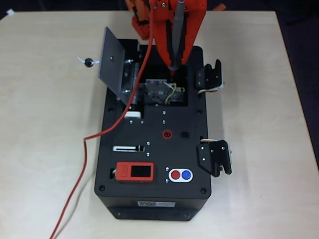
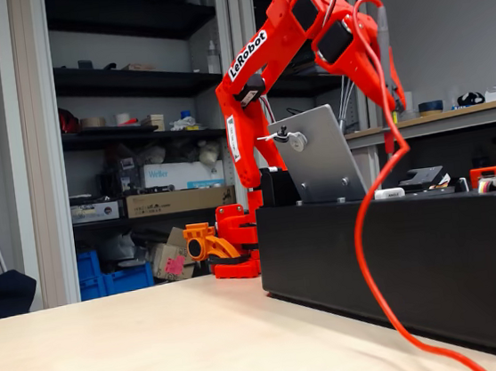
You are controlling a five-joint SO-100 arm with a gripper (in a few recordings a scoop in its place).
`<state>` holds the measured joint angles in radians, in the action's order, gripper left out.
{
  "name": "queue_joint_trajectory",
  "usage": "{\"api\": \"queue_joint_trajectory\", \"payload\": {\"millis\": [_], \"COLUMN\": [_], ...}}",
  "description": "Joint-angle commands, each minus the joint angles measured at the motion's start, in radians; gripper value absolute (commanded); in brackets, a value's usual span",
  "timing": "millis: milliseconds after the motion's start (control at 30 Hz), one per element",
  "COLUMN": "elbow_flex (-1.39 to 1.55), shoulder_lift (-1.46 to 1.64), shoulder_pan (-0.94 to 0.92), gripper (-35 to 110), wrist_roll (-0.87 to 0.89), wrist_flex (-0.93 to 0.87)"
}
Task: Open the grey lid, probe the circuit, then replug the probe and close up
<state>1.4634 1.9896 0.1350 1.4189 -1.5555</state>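
Note:
The grey lid [image 1: 112,62] stands swung open at the back left of the black box [image 1: 149,199], its knob [image 1: 88,62] pointing left; in the fixed view the lid [image 2: 321,155] leans upright. The circuit [image 1: 162,92] with thin wires lies exposed in the dark recess. My red gripper [image 1: 175,47] is shut on the probe [image 1: 177,35], which hangs tip-down over the back edge of the recess. Whether the tip touches the board I cannot tell. The probe's red cable [image 1: 84,149] trails left off the box. In the fixed view the gripper [image 2: 391,89] holds the probe [image 2: 384,40] low above the box.
On the box top sit a red socket [image 1: 167,134], a black socket [image 1: 185,135], a red display module [image 1: 134,172] and a red and blue button pair [image 1: 180,175]. Two black brackets [image 1: 209,77] [image 1: 215,157] stick out on the right side. Bare table [image 1: 40,124] surrounds the box.

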Motion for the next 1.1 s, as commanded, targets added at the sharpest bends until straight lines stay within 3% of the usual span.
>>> {"api": "queue_joint_trajectory", "payload": {"millis": [0, 467, 1067], "elbow_flex": [0.044, 0.253, 0.334], "shoulder_lift": [0.074, 0.166, 0.238], "shoulder_pan": [-0.003, -0.095, -0.124], "gripper": [0, 0, 0], "wrist_roll": [-0.008, -0.129, -0.16], "wrist_flex": [0.008, 0.129, 0.137]}}
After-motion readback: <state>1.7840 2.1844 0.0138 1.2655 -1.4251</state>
